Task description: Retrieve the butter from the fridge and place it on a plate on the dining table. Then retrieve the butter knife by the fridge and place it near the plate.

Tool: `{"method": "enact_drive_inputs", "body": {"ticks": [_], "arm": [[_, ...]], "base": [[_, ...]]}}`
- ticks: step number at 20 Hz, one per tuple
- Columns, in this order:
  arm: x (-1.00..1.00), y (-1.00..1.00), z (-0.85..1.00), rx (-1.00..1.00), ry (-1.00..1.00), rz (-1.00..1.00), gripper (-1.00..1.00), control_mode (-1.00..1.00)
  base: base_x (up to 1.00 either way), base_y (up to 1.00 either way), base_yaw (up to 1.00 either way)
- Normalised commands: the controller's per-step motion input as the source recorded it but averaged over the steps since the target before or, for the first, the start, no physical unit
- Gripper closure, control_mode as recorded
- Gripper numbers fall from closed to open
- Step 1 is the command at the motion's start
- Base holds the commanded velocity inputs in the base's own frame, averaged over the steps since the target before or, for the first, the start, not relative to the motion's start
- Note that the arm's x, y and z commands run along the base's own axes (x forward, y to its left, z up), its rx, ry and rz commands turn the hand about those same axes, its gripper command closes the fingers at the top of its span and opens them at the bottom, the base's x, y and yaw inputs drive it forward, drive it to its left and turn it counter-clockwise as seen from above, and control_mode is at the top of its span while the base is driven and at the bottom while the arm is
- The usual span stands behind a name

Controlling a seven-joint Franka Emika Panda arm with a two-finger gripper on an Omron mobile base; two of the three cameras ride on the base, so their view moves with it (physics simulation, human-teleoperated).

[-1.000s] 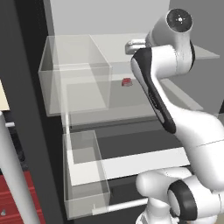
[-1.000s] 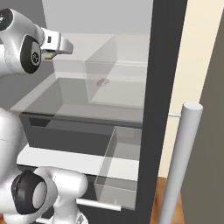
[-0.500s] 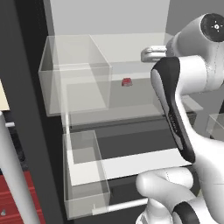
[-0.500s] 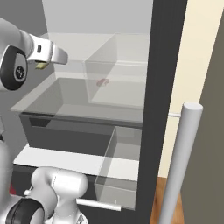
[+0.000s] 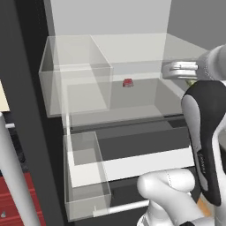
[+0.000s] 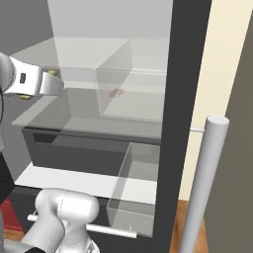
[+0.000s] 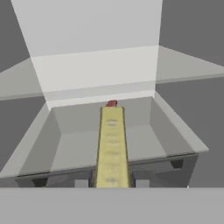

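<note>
Butter (image 7: 112, 146): pale yellow stick, faint oval marks along its top face, clamped lengthwise in the tool (image 7: 112, 183). It extends out over the fridge (image 5: 26, 110) bin toward the tiny red item (image 7: 111, 103). Arm (image 5: 206, 132) stands upright at the fridge's open front, hand level, pointing inward.

so around the open appliance there isn't much room showing; far right of the right base view has a cream wall (image 6: 232, 74) running top to bottom, with a darker grey-olive panel (image 6: 239, 163) cutting in at the right edge, and a bit of wooden floor (image 6: 177, 232) at the bottom between them. Lower left corner of the left base view shows a red cabinet (image 5: 13, 201), and a small patch of cream wall (image 5: 3, 95) sits at the left edge; lighting is flat and even, no hard shadows anywhere.
</note>
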Motion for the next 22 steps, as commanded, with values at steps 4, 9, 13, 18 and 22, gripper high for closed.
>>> {"method": "enact_drive_inputs", "body": {"ticks": [4, 9, 13, 18, 22], "arm": [[-0.99, 0.0, -0.02, 0.02, 0.07, 0.0, 1.0, -1.0], [-0.88, 0.0, -0.17, 0.01, 0.08, 0.0, 1.0, -1.0], [-0.65, 0.0, -0.42, 0.0, 0.08, 0.0, 1.0, -1.0], [-0.29, -0.06, -0.57, 0.0, 0.08, 0.0, 1.0, -1.0], [0.0, -0.1, -0.62, 0.0, 0.09, 0.0, 1.0, -1.0]], "base": [[0.0, 0.0, 0.0], [0.0, 0.0, 0.0], [0.0, 0.0, 0.0], [0.0, 0.0, 0.0], [0.0, 0.0, 0.0]]}}
